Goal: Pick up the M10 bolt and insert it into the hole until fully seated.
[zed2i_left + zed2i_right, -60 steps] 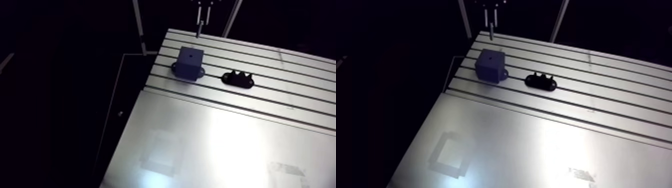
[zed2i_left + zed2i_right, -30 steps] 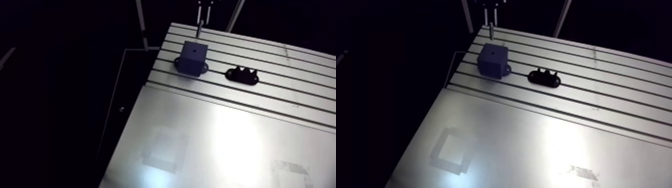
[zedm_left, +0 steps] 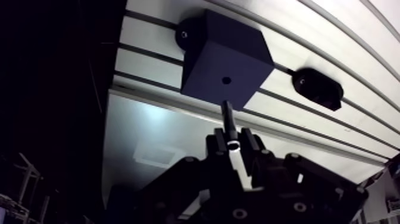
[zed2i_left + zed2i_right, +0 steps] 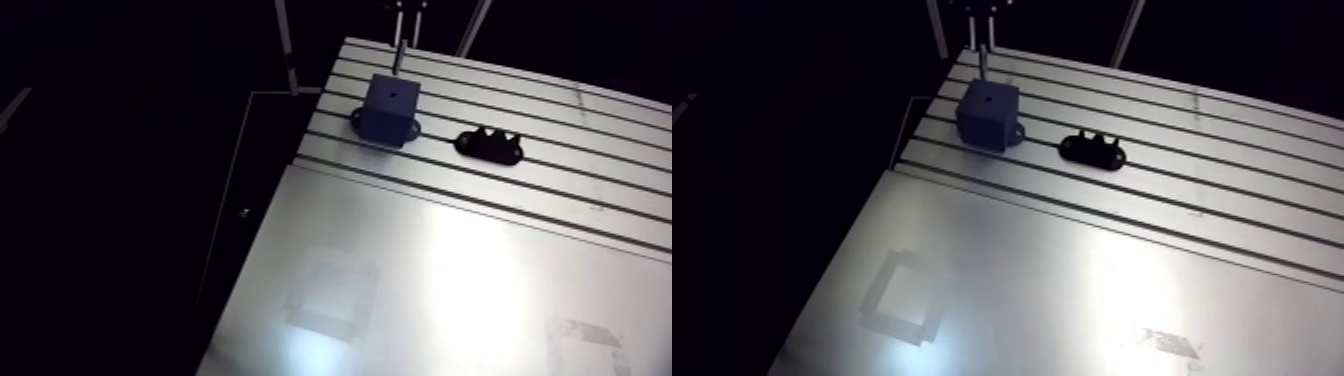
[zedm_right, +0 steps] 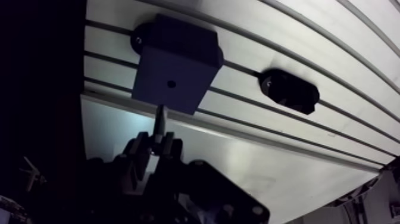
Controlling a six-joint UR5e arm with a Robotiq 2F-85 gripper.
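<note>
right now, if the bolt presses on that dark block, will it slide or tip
Probably neither. The block has a side ear with what looks like a screw into the slotted table, so it is likely fixed. It is boxy and broad-based, so the bolt seems unlikely to tip it.

Glare on table (image 4: pixel 470 290), darkness around

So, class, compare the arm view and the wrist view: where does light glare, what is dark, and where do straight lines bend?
Arm view: white glare washes the smooth part of the table, and everything past its edge is black. Wrist view: the straight slots bow into curves, the block is near-black, and the bolt in the claw catches one bright glint.
</note>
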